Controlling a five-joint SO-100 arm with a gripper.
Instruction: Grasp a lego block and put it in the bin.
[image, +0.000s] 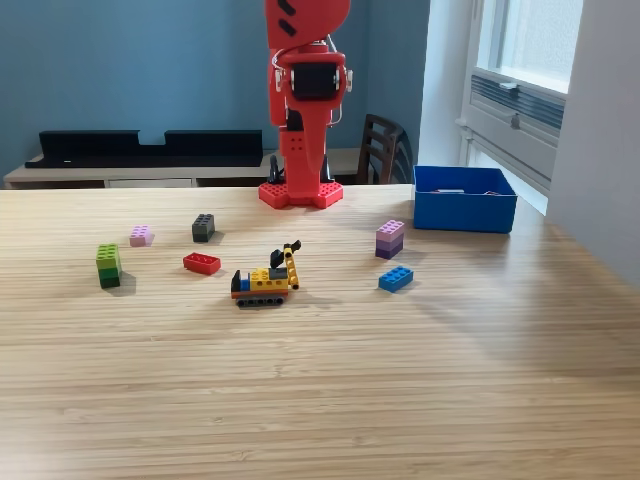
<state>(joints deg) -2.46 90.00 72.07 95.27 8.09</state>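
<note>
The pale wood-grain worktop (320, 400) fills the lower part of the exterior view, and its whole near half is bare. Its far edge runs behind the arm's base, and its right edge slants down past the bin toward the view's lower right. The open-topped rectangular blue plastic bin (464, 212) stands near that far right corner, well apart from every block, with something pale lying inside it.

The blocks lie in a loose band across the middle. At the view's left stands a green stacked lego block (108, 265), with a small pink block (140, 235) beyond it. A dark grey block (203, 227) and a flat red block (201, 263) come next, close together but apart. Near the centre sits a small yellow, black and orange lego vehicle (264, 279) with a raised boom. To its right a purple stacked block (389, 239) stands just beyond a blue flat block (395, 279). Open worktop separates these two from the bin.

The red plastic robot arm (305, 90) stands upright on its studded red base (300, 194) at the far edge, centred in the view, folded back on itself and rising out of the top of the picture. Its pincer cannot be made out here, so I cannot tell whether the jaws are apart or together.

Behind the worktop are a blue wall, a long black shelf unit (150, 148), a dark wooden chair (380, 150) and a window at the view's right.
</note>
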